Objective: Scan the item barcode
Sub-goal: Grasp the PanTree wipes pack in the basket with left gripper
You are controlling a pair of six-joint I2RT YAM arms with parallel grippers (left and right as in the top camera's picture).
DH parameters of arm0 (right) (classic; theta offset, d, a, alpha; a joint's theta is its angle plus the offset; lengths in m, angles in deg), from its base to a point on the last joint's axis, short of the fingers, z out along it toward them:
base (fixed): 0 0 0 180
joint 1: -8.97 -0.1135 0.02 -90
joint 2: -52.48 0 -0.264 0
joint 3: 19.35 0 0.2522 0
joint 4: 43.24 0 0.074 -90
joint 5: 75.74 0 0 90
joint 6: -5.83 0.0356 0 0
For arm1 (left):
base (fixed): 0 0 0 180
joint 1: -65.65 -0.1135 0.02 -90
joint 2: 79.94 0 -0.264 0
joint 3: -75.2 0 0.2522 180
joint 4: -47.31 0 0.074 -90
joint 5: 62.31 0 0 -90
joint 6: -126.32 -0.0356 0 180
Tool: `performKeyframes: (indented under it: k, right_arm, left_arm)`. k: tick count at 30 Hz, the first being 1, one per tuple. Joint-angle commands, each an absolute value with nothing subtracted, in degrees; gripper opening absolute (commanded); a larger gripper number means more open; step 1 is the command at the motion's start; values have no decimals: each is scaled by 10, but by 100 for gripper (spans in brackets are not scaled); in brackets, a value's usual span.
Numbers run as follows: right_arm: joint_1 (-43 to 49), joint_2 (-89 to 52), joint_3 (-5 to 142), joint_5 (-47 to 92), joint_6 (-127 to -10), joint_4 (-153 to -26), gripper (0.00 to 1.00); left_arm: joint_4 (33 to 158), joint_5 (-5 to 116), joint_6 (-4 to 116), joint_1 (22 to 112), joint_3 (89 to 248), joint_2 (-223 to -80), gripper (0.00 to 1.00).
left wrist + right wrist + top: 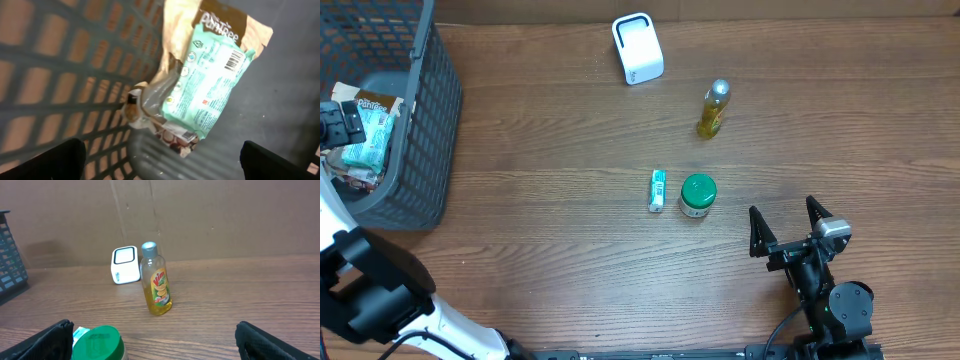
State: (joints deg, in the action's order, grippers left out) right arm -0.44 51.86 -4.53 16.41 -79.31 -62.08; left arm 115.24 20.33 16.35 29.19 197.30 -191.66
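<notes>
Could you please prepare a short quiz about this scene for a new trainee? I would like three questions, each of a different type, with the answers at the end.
1. True or false: the yellow bottle stands upright on the table.
2. Where does the mint-green packet lie? A: inside the basket. B: on the bare table. C: hanging from a hook.
3. Short answer: which item lies closest to the green-lidded jar?

Key: 1 true; 2 A; 3 the small tube.
</notes>
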Motion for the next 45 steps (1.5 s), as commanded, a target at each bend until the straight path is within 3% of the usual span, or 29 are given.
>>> performKeyframes:
  k: [1, 17, 42, 44, 45]
  right_arm:
    - [-3, 523, -51, 165, -795, -617, 100]
    - [-3, 523, -51, 165, -795, -617, 100]
    - [-3, 523, -51, 165, -795, -617, 100]
    - [-3, 523, -51, 165, -795, -617, 100]
    - [-3, 523, -51, 165, -795, -617, 100]
  left_arm:
    - [1148, 236, 140, 294, 1970, -1961, 100]
    - [1072, 241, 80, 305, 1970, -2033, 100]
    - [1062, 211, 42, 305, 1970, -2140, 100]
    - [1064, 211, 44, 305, 1970, -2141, 94]
    - [1065, 211, 44, 305, 1970, -2141, 85]
